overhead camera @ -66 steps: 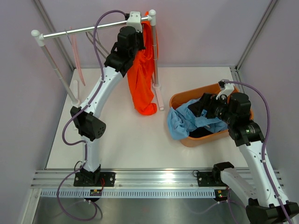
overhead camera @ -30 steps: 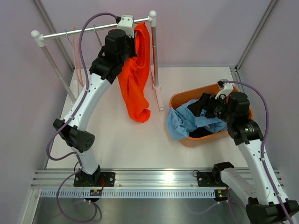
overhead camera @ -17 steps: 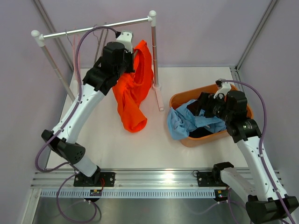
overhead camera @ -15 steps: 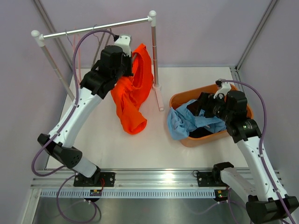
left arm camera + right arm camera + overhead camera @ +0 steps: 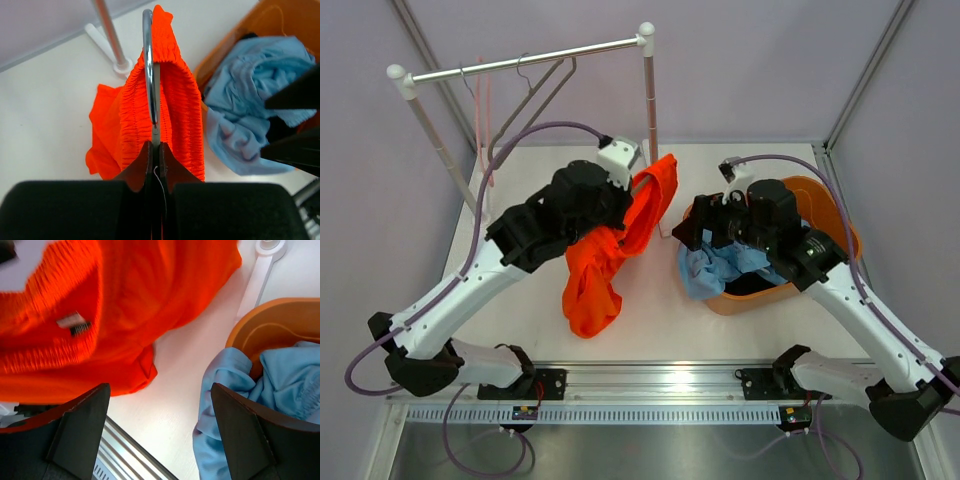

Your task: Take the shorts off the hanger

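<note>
- Orange shorts (image 5: 610, 250) are draped by the elastic waistband over a wire hanger (image 5: 148, 75). They sit just left of the basket (image 5: 830, 215), off the rail, and the legs trail down toward the worktop (image 5: 650, 320).
- Left fingers (image 5: 142, 165) are pinched tight on the hanger wire right above the waistband. No gap is visible between them apart from the wire itself.
- Right fingers (image 5: 87, 415) are spread wide with nothing held. They hang over the basket's left rim, pointed at the orange fabric, which is close in front of them but not between them.
- White label with a dark tag (image 5: 74, 322) shows inside the waistband in the right wrist view. That fabric is motion-blurred.
- Light blue shorts (image 5: 715, 268) are bunched in the basket's left side and spill over its left rim onto the worktop.
- Dark navy shorts (image 5: 755, 285) lie in the basket, mostly under the light blue pair and the right arm. Only a patch shows at the near wall.
- Rack (image 5: 520, 62) stands at the back, well left of the basket. Its right post foot (image 5: 270, 245) is just beyond the basket's far-left rim.
- Bare wire hanger (image 5: 535, 95) and a pink one (image 5: 485, 110) hang on the rail.
</note>
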